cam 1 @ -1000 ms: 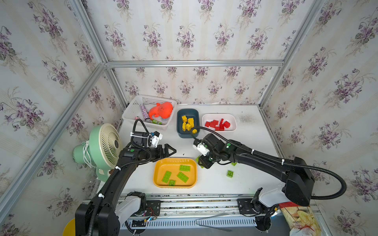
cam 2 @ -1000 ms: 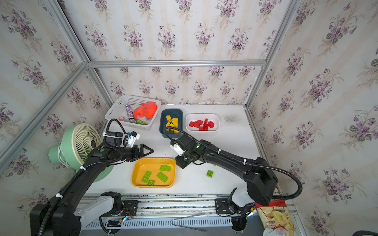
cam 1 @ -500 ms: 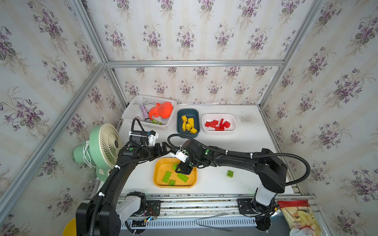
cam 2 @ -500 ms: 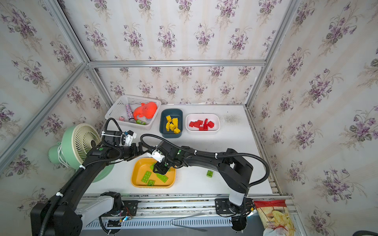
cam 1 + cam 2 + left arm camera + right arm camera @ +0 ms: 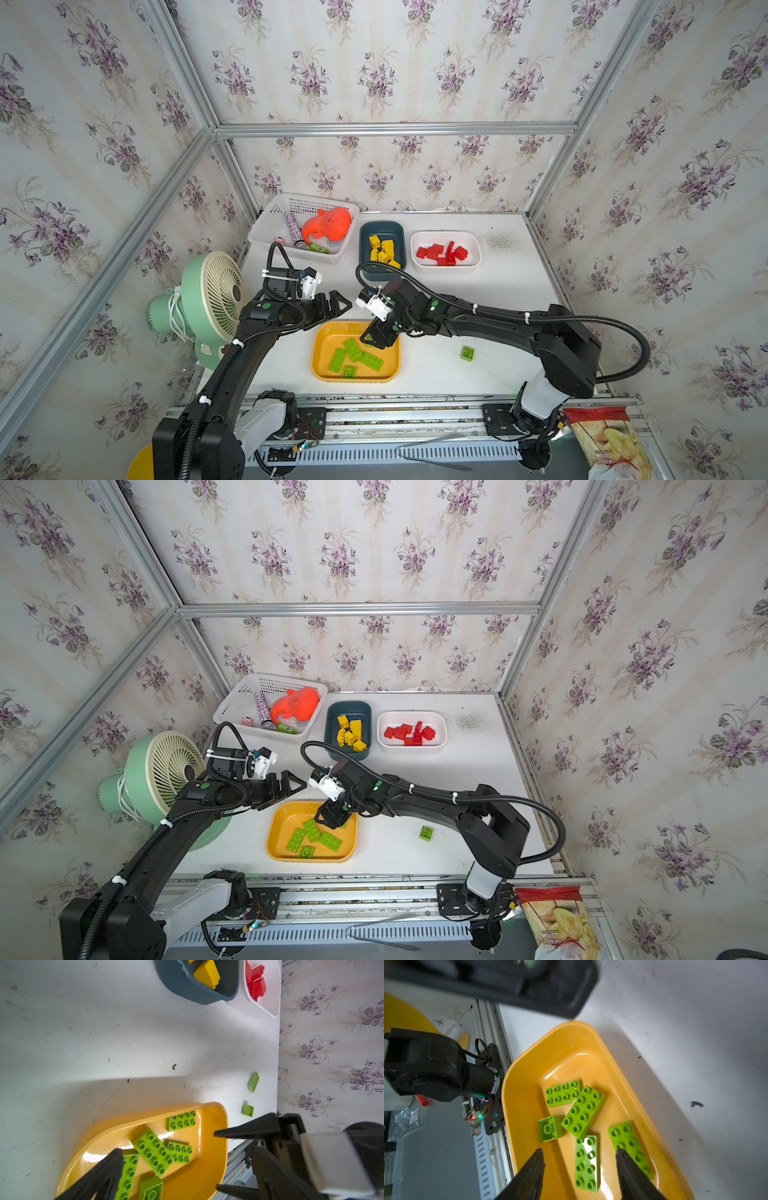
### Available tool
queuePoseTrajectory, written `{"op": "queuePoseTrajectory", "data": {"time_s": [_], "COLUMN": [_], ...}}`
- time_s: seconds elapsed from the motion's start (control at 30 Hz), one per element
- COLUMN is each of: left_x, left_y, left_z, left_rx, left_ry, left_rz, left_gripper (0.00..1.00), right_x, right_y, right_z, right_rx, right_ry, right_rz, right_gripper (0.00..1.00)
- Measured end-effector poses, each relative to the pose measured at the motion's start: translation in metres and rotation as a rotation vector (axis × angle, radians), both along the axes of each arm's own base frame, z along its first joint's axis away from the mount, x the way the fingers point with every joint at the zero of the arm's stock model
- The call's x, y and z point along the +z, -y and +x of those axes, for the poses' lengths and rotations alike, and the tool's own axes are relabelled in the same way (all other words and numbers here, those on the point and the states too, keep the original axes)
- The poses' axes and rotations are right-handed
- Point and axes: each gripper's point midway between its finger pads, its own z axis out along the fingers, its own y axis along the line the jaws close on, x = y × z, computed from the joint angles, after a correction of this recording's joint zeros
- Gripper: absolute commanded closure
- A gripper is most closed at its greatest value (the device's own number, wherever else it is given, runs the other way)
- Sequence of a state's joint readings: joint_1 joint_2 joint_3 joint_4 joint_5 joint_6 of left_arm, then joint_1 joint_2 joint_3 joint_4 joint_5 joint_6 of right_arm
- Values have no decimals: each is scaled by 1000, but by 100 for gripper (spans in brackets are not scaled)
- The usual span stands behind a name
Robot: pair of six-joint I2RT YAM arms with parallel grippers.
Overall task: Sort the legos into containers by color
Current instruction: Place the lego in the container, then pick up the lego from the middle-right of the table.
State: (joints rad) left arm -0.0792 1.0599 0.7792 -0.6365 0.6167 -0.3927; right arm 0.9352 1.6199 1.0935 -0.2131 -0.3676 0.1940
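Right gripper [image 5: 579,1151] of mine has just parted its jaws wide over the orange-yellow tray [image 5: 529,1076] at lower centre — the green lego [image 5: 586,1163] I carried now lies inside with four others — so at least one loose green lego [image 5: 467,353] on the table [image 5: 511,286], right of the tray, remains to fetch.

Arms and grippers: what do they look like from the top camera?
Left arm and right arm: black links, white base segments, black corrugated cables fixed with white ties, a green light each. Left gripper and right gripper: black pointed triangular fingers, white camera block behind.
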Motion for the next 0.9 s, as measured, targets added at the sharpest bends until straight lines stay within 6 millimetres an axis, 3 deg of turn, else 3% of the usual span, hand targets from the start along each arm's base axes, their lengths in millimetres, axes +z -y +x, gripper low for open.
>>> {"op": "queuePoseTrajectory", "data": {"time_s": [0.13, 0.3, 0.53, 0.73, 0.9], "left_x": [2, 6, 7, 5, 6], "left_y": [2, 6, 9, 11, 11], "left_z": [-1, 1, 4, 5, 8], "left_rx": [-10, -24, -41, -52, -61], "left_ry": [-1, -2, -9, -22, -18], "left_rz": [-16, -34, -48, -50, -51], "left_gripper": [1, 1, 1, 1, 1], "right_x": [18, 13, -11, -37, -51], "right_y": [56, 155, 261, 309, 323], "right_z": [29, 48, 34, 7, 4], "right_rx": [-171, -446, -794, -1153, -1390], "right_ry": [13, -67, -192, -368, -472], "right_rz": [-37, -198, -446, -502, -544], "right_gripper": [40, 38, 32, 35, 34]}}
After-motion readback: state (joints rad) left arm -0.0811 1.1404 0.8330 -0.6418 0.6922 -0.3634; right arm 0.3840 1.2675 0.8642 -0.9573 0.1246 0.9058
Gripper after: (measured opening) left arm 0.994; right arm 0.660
